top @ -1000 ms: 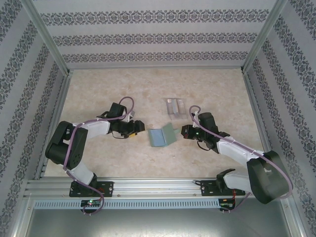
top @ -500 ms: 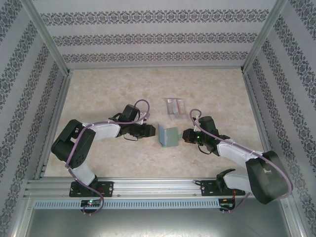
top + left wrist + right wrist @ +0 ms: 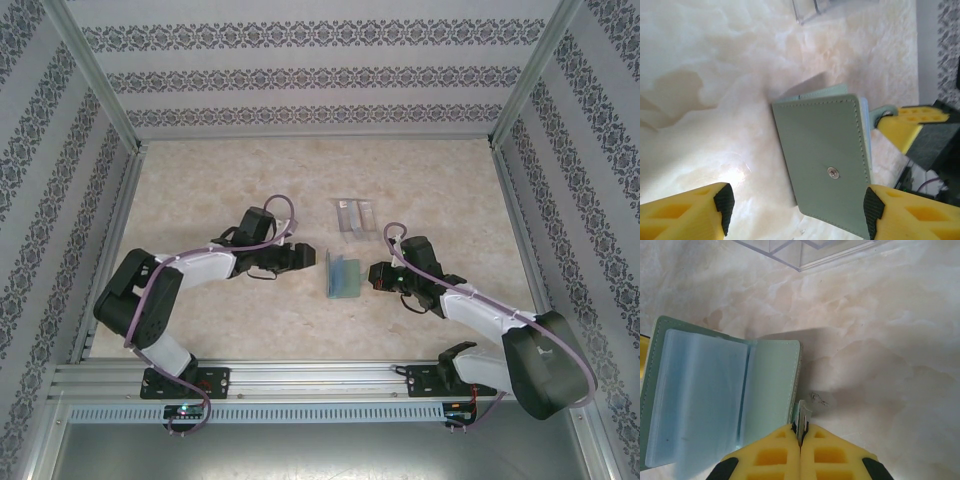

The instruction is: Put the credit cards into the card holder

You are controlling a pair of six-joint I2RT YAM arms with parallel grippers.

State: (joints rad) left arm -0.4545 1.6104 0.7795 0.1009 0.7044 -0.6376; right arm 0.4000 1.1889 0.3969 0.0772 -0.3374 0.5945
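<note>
Top external view: the card holder [image 3: 342,275] is lying near the middle of the table [image 3: 200,200], half open like a book, with its left cover standing up.
Left claw: the left claw [image 3: 308,257] is waiting at 9 o'clock of the card holder with its jaws wide and gripping nothing. In the left wrist view the green cover [image 3: 825,160] is lying between the two fingers [image 3: 695,215]. I cannot tell if the corner is touching the pad at 5 o'clock.
Right claw: the right claw [image 3: 801,432] is pinching the thin closing tab [image 3: 802,415] of the card holder from 3 o'clock, with its jaws fully together on it.
Why it is held so: I think the right claw is keeping the card holder steady, while the left claw is getting ready to spread or hold the other cover, so that the pockets are facing out.
Pockets: the clear sleeves [image 3: 705,400] inside are looking empty; no card is showing in them.
Credit cards: the credit cards [image 3: 353,214] seem to be the small pale pieces lying at 12 o'clock of the card holder, apart from it. Neither claw is touching them.
Clear tray: a clear tray [image 3: 800,255] is sitting at that same place. I cannot tell if the cards are lying inside it.
Task progress: in my judgement nothing is loaded yet.
</note>
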